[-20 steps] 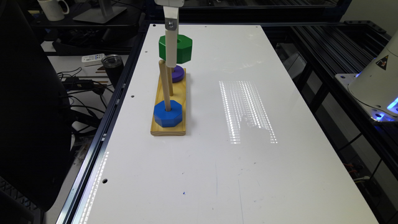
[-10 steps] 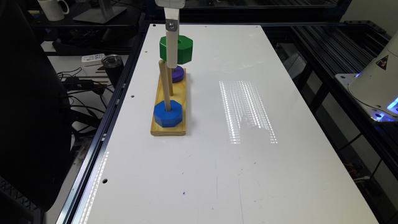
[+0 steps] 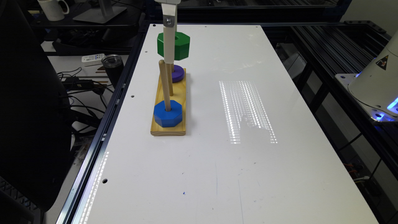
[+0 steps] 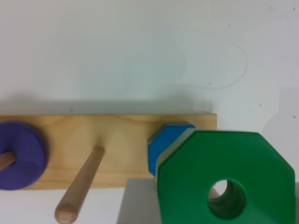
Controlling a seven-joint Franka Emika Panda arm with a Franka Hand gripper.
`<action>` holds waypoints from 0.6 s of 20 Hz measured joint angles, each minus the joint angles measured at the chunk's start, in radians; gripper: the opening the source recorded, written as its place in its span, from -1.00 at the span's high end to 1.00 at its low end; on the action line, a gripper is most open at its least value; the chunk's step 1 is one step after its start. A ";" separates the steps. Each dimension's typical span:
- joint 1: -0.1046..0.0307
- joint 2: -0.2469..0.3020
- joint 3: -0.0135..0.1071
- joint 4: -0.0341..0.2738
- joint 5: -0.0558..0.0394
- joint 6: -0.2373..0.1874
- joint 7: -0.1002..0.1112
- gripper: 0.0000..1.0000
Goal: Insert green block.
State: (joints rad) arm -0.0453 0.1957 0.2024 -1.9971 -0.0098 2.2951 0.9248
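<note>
- The white table point(image 3: 279, 174), one of it, carries everything. Nothing on its surface has shifted over the last second.
- One wooden base point(image 3: 157, 129) lies on it towards the exterior view's left, with three upright pegs in a row.
- The gripper point(image 3: 169, 53) comes down from above. Its white finger crosses the front of the green block, and the block hangs clear of any support, so I judge the claw clamped on it.
- One green block point(image 3: 182, 46) is in the air above the far half of the base, higher than the peg tops. Compared with a second ago it has barely moved, perhaps a touch higher. The carry has paused over the pegs, and the lowering is not yet begun.
- One blue block point(image 3: 168, 116) sits at the bottom of the near peg point(image 3: 164, 85), unchanged.
- One purple disc point(image 3: 178, 74) sits seated at the far end of the base, also unchanged.
- Of the three pegs, only the middle peg point(image 4: 79, 186) is bare. In my judgement the block's hole must be centred over it before descent, and from the wrist view that alignment looks unfinished.
</note>
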 joint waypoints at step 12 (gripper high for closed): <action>0.013 0.112 0.010 0.136 -0.0024 0.012 0.004 1.00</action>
State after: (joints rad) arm -0.0326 0.3078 0.2120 -1.8610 -0.0122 2.3069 0.9289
